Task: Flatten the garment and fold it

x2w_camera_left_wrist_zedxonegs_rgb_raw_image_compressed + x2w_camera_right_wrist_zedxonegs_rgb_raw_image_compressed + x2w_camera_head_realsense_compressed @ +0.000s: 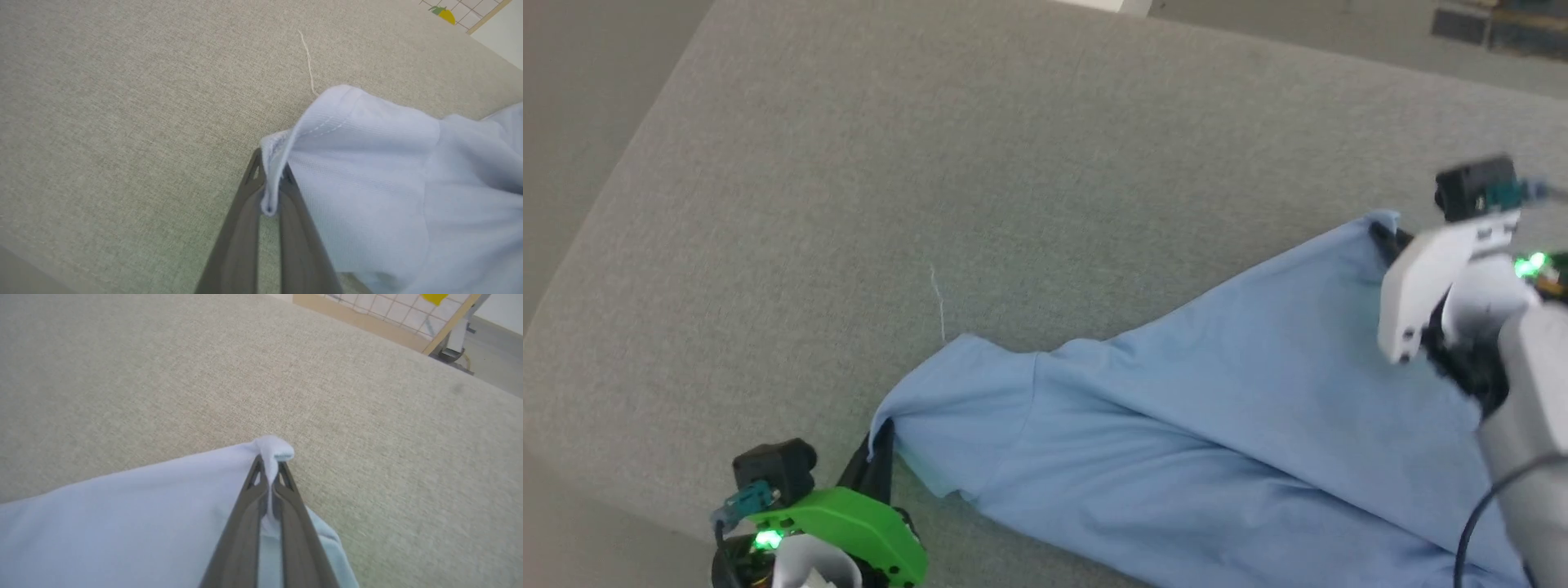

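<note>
**Garment pinched at both ends on a grey woven surface**

Garment (1176, 425), a light blue knit shirt, lies stretched slantwise on a grey woven surface (931, 163); in my head view it runs from the lower left up towards the right, and its lower part passes off the bottom edge. My left gripper (882, 441), on a green wrist, sits at the lower left; its two dark fingers are closed on the stitched hem of what looks like a sleeve. In the left wrist view a fold of that hem is squeezed between the tips, and the sleeve billows to their right. My right gripper (1382, 235), on a white wrist, is at the far right; its jaws are pressed together on a corner of the cloth, and in the right wrist view a small tuft pokes out past the tips. A thin white thread (938, 302) lies on the surface just beyond the sleeve.
</note>
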### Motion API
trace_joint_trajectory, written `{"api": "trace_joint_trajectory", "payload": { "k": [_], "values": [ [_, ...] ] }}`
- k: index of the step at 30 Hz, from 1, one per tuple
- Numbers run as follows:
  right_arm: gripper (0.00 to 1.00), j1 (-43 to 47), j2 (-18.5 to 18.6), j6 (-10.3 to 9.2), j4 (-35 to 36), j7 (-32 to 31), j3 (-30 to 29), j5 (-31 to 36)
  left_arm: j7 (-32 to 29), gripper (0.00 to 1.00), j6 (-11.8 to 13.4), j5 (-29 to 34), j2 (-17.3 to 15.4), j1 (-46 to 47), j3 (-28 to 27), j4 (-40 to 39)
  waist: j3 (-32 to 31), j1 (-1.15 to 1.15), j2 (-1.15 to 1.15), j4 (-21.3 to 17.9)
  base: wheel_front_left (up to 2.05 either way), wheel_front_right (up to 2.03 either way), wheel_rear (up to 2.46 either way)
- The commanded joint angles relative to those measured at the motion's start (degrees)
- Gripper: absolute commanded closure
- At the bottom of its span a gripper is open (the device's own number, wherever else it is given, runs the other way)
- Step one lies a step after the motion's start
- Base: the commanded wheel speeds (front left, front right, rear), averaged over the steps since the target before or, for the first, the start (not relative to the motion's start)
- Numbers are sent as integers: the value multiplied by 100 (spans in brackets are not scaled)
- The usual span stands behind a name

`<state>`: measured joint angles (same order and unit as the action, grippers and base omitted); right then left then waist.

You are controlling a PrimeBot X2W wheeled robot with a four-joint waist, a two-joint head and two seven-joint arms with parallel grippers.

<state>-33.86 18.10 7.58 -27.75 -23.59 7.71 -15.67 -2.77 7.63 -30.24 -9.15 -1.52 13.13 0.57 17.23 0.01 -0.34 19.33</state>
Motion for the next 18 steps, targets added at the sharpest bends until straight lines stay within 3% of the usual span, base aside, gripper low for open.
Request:
{"api": "trace_joint_trajectory", "payload": {
  "k": [1,7,18],
  "values": [
    [100,332,-52,-9,244,356,1,-40,-26,100,51,36,-93,-97,-60,-50,-380,-1,34,-325,0,0,0],
    [100,1682,-252,-9,1276,1352,-269,-83,-162,100,170,54,-322,-338,-192,-267,-820,-1,34,-823,0,0,0],
    [100,3617,-1157,-9,2790,1531,-1331,41,-262,100,283,228,-691,-419,-322,-577,-1282,-1,34,-1579,0,0,0]
  ]
}}
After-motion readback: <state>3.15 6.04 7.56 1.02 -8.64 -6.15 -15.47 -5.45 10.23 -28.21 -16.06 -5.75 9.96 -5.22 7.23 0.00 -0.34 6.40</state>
